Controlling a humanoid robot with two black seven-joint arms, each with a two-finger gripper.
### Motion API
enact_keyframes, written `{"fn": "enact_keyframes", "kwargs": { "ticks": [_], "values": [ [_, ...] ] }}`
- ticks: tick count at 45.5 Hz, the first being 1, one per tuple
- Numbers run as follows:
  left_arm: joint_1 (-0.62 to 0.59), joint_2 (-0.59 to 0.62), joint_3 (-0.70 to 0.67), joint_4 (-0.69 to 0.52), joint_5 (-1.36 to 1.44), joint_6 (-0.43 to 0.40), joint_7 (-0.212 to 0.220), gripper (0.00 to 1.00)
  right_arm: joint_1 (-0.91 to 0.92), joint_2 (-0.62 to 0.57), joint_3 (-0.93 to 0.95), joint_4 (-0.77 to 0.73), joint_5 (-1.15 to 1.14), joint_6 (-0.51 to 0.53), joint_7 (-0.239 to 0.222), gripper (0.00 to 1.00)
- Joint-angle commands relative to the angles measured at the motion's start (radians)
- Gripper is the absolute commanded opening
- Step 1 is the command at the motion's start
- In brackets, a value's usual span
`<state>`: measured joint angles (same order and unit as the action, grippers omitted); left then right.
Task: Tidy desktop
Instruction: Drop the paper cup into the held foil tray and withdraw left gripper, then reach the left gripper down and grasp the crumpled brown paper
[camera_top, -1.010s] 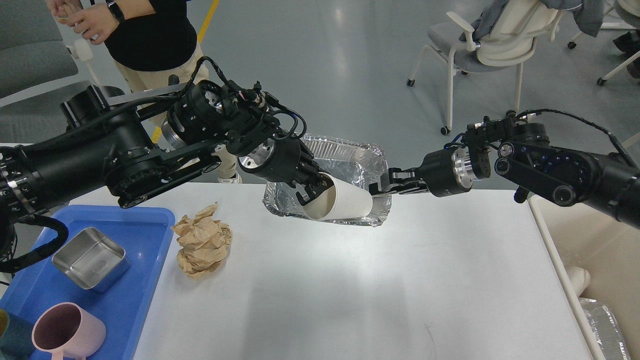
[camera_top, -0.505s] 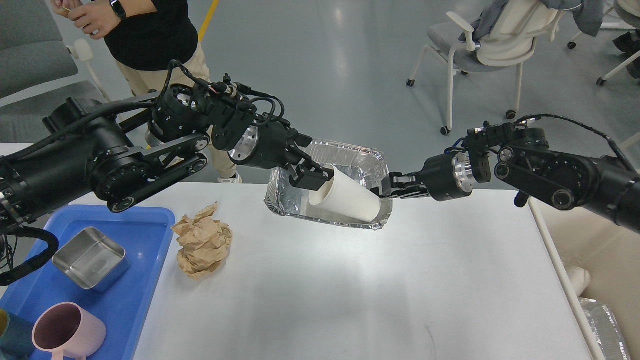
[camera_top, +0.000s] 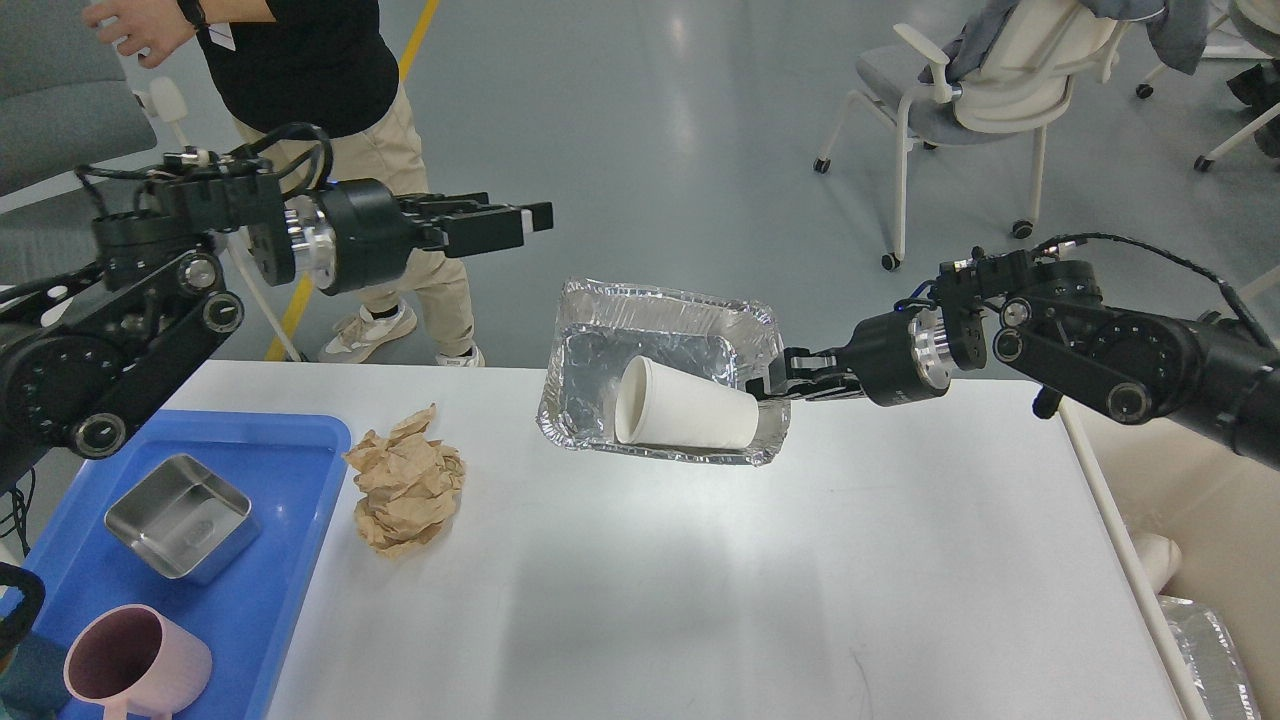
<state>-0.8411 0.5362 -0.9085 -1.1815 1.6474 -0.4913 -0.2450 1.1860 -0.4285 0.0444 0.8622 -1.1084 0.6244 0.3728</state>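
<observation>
Head view: the right gripper (camera_top: 778, 384) is clamped on the right rim of the foil tray (camera_top: 640, 312), holding it tilted, its lower edge well above the far part of the white desktop (camera_top: 700, 580). A white paper cup (camera_top: 684, 405) lies on its side inside the tray, just left of that gripper, mouth turned away from it. The left gripper (camera_top: 520, 222) hangs up and well to the left of the tray, holding nothing; whether its fingers stand apart I cannot tell from this angle. Below it and nearer me sit a crumpled brown paper (camera_top: 408, 482) and a blue tray (camera_top: 270, 560) holding a steel tin (camera_top: 180, 515) and a pink mug (camera_top: 135, 662). A cream bin (camera_top: 1180, 490) stands below and right of the right gripper.

The risk, as I judge it: the thin foil rim may buckle in the pinch, and the cup could roll out if the tray tips more.
</observation>
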Motion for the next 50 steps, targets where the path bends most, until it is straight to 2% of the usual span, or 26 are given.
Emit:
{"fn": "enact_keyframes", "kwargs": {
  "ticks": [1, 10, 13, 22, 34, 39, 44, 50],
  "values": [
    [0.160, 0.017, -0.188, -0.003, -0.104, -0.003, 0.047, 0.97, 0.001, -0.001, -0.001, 0.000, 0.001, 0.000, 0.000, 0.00],
    [0.407, 0.128, -0.323, -0.053, -0.297, 0.000, 0.210, 0.97, 0.000, 0.002, -0.001, -0.002, 0.001, -0.002, 0.000, 0.00],
    [0.505, 0.166, -0.365, -0.079, -0.348, 0.013, 0.239, 0.97, 0.000, 0.004, -0.001, -0.002, 0.001, -0.002, 0.000, 0.00],
    [0.783, 0.226, -0.487, -0.165, -0.448, 0.108, 0.243, 0.97, -0.016, 0.007, -0.001, -0.002, 0.001, -0.002, 0.000, 0.00],
    [0.987, 0.263, -0.731, -0.193, -0.601, 0.111, 0.247, 0.97, -0.020, 0.004, -0.001, -0.005, 0.001, -0.002, 0.000, 0.00],
    [1.062, 0.326, -0.762, -0.193, -0.647, 0.111, 0.256, 0.97, -0.022, -0.003, -0.003, -0.005, 0.001, 0.000, 0.000, 0.00],
    [1.154, 0.439, -0.774, -0.191, -0.739, 0.112, 0.296, 0.97, -0.022, -0.006, -0.008, -0.003, 0.001, 0.000, 0.000, 0.00],
    [1.237, 0.545, -0.805, -0.191, -0.804, 0.103, 0.280, 0.97, -0.020, -0.007, -0.018, -0.003, 0.002, -0.002, 0.000, 0.00]
  ]
}}
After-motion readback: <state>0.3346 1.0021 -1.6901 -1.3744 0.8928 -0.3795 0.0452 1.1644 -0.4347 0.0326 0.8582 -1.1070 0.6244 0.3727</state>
